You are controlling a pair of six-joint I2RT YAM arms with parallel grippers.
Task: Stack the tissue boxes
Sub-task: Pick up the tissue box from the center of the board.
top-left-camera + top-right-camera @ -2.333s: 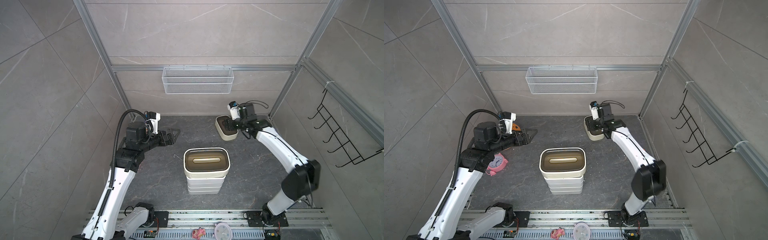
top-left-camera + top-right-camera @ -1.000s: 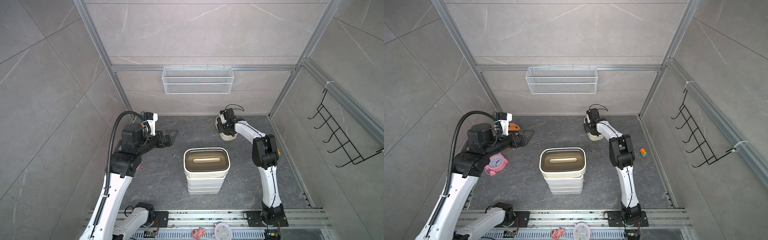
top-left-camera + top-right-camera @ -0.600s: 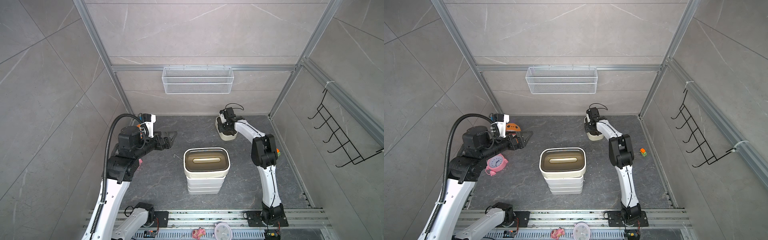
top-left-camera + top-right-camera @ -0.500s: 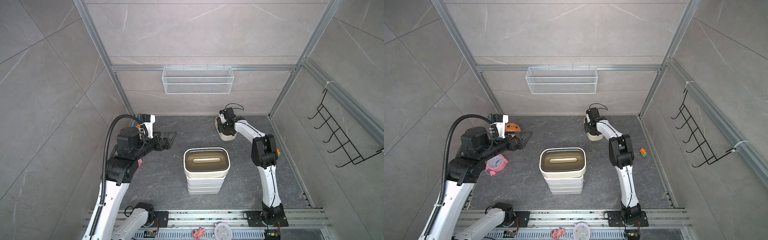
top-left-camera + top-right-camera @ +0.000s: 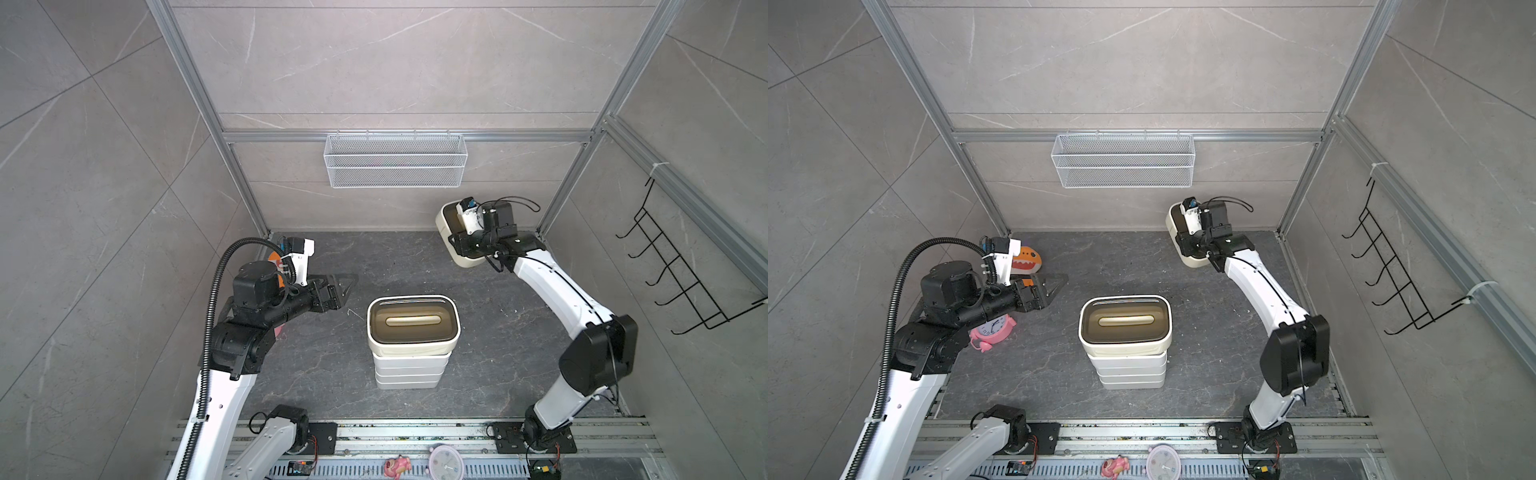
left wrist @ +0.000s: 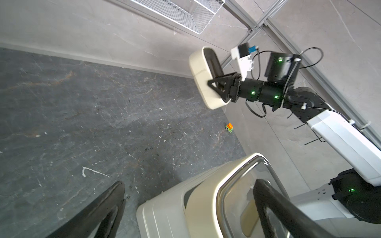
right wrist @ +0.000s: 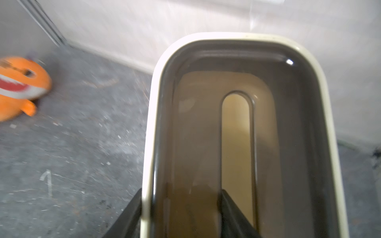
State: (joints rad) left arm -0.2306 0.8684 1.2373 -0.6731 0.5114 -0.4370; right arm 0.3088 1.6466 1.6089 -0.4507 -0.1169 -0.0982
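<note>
In the right wrist view, the rounded cream, dark-brown-lidded tissue box [image 7: 150,123] is clamped by the right tool [image 7: 181,198] above the grey surface [image 5: 332,374]; the left tool [image 5: 347,291] is held released beside the stacked white and cream boxes [image 5: 411,365].

Grey tiled walls [image 5: 395,62], dark stone floor [image 5: 395,257], wall-hung wire basket [image 5: 395,166]

Far tissue box [image 6: 198,70]: cream, dark-brown lid. Top stacked box [image 5: 413,328]: coloured likewise. Lower boxes [image 5: 409,374]: white. Floor [image 5: 324,374]: dark grey, veined. Shark toy [image 5: 1026,258]: orange. Alarm clock [image 5: 990,332]: pink.
</note>
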